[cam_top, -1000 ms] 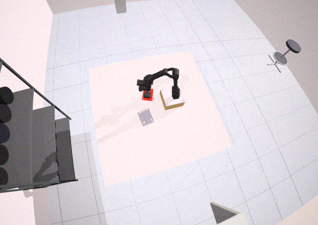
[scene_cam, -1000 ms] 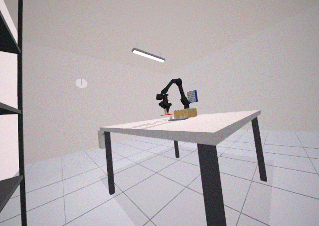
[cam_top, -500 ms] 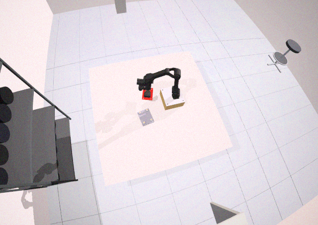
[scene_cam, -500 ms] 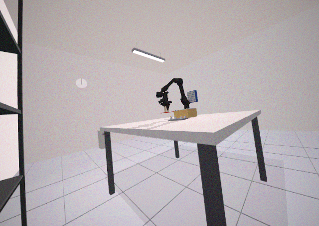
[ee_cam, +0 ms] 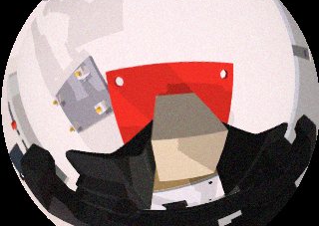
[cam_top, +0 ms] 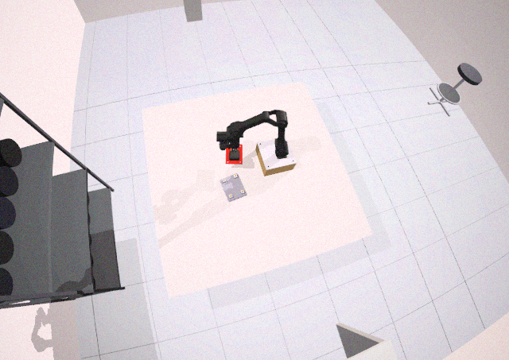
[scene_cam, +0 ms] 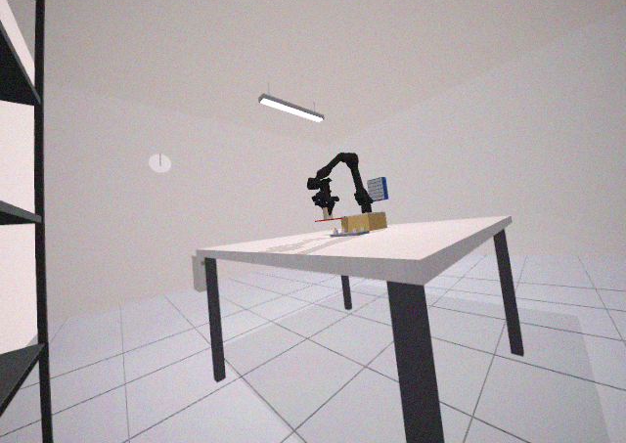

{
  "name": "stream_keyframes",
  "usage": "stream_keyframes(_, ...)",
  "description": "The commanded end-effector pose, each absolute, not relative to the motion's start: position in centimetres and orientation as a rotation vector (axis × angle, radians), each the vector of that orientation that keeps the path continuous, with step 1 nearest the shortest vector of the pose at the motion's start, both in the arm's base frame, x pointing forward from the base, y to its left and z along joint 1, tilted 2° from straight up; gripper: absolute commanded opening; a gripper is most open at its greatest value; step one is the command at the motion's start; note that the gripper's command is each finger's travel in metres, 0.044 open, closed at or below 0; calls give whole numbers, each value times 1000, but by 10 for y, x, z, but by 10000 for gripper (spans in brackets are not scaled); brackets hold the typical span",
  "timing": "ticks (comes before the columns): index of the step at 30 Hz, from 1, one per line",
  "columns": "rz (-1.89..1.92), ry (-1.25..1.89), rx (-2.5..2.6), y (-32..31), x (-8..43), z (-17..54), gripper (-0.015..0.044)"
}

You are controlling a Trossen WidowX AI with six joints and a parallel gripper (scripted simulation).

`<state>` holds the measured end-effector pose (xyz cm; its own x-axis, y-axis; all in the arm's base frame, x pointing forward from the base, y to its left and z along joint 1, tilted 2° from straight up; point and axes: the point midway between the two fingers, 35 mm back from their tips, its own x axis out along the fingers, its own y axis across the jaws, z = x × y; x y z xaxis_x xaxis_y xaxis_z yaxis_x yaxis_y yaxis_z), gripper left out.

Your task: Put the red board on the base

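The red board (cam_top: pixel 234 161) (scene_cam: pixel 329 219) (ee_cam: pixel 145 97) is held level in the air, a little above the table, handle side up. Two of its corner holes show in the wrist view. My gripper (cam_top: pixel 234 155) (scene_cam: pixel 328 208) (ee_cam: pixel 178 121) is shut on its beige square handle (scene_cam: pixel 326 213) (ee_cam: pixel 186 158), one finger on each side. The grey base (cam_top: pixel 233 186) (scene_cam: pixel 347 235) (ee_cam: pixel 82 101) lies on the table, to the left of the board in the wrist view and turned relative to it. Its four posts with gold pins are bare. The board is not above the base.
The arm stands on a box (cam_top: pixel 280 168) (scene_cam: pixel 356 222) with a white top and tan sides, beside the board and the base. The table (cam_top: pixel 287 216) (scene_cam: pixel 404 241) carries the base and the box. A dark shelf rack (cam_top: pixel 67 216) (scene_cam: pixel 40 277) stands off to the side.
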<state>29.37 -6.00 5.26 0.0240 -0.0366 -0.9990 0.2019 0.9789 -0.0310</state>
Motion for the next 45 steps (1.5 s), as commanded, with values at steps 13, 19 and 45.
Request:
stream_keyframes(13, -118, 1539, 75, -26, 312, 53, 0)
stream_keyframes(19, -93, 1539, 54, -13, 318, 53, 0)
stream_keyframes(45, 14, 1540, -36, 51, 334, 52, 0)
